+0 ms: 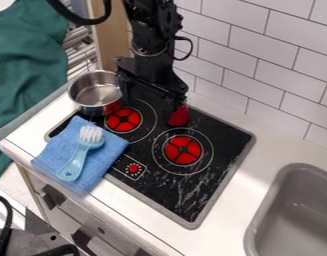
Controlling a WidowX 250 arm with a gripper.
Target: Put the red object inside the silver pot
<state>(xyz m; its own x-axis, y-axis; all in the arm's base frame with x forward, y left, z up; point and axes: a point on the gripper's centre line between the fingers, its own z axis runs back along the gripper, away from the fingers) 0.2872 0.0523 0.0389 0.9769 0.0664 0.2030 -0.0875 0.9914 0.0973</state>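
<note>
Camera view: gripper is hanging right of silver pot, dark fingers blending into black stovetop, looking spread apart. Red object is sitting right of pot, finger hiding part, contact unclear. Pot is shining, round, metallic. Soft blue cloth is lying below pot, carrying bristled brush.

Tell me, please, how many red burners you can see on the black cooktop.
2. The first burner is beside the silver pot, the second burner nearer the sink. Another could be hidden behind the arm or pot.
</note>
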